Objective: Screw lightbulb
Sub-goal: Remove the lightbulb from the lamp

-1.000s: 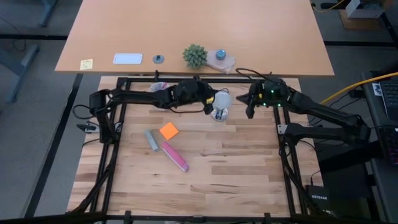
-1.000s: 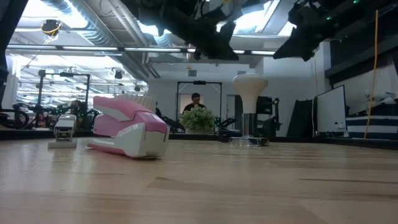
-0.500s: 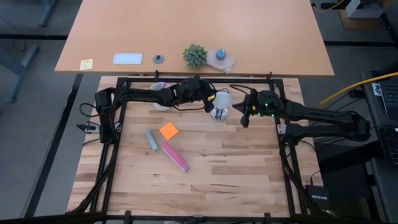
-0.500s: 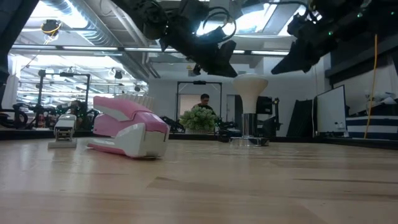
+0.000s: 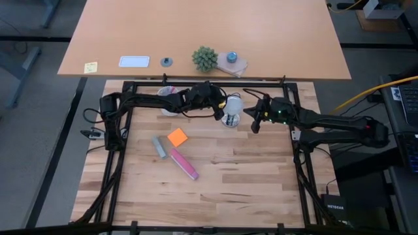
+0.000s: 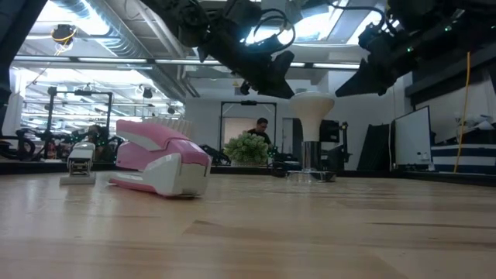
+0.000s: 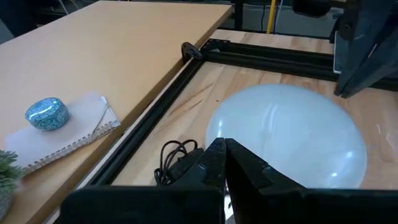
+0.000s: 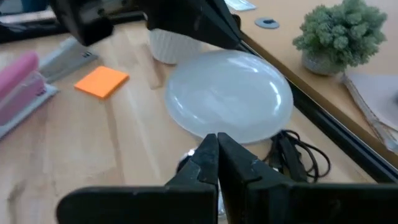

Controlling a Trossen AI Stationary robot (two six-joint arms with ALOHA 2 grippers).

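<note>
The white frosted lightbulb [image 5: 233, 103] stands upright with its base in the shiny metal socket [image 5: 230, 120] at the table's far middle; it also shows in the low view [image 6: 311, 105]. My left gripper [image 5: 219, 108] is shut just left of the bulb's round top [image 7: 292, 137], and its fingertips [image 7: 224, 149] stay short of the bulb. My right gripper [image 5: 255, 121] is shut just right of the bulb [image 8: 230, 93], slightly above it in the low view [image 6: 347, 87]. A black cord [image 8: 298, 155] lies by the socket.
A white cup [image 5: 168, 103] stands behind my left arm. An orange sticky pad [image 5: 177, 137], a grey stapler [image 5: 159, 147] and a pink stapler [image 5: 184, 164] lie left of centre. A black frame rail [image 5: 209, 83] runs along the far edge. A person [image 6: 262, 127] stands far off.
My right gripper has moved toward the table's left and a little toward the near edge, closing in on the bulb. My left gripper has dropped slightly toward the bulb's top. The bulb and socket have stayed where they were.
</note>
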